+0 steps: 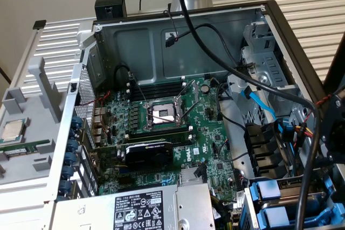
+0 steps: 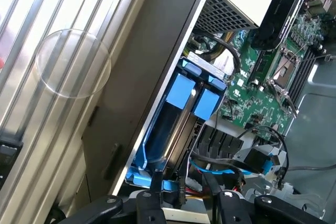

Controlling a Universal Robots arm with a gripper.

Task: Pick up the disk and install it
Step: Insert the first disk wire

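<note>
My tool (image 2: 182,184) is released, fingers apart with nothing between them, close above the disk (image 2: 181,103). The disk sits in its blue frame, slotted into a corner of the computer case (image 2: 157,35). Installing looks done or nearly so, though I cannot tell whether the disk is fully seated.

Exterior view: soft, even indoor light from above, no hard shadows. Computer case (image 1: 161,36) interior is moderately lit, darker under the cables and toward the drive bay corner. Wrist view: much harsher. The slatted worktop (image 2: 31,35) is blown out white with glare streaks, and a faint circular lens ring (image 2: 73,62) lies over it. Case side wall (image 2: 152,61) sits in shade. The whole frame is strongly tilted.
</note>
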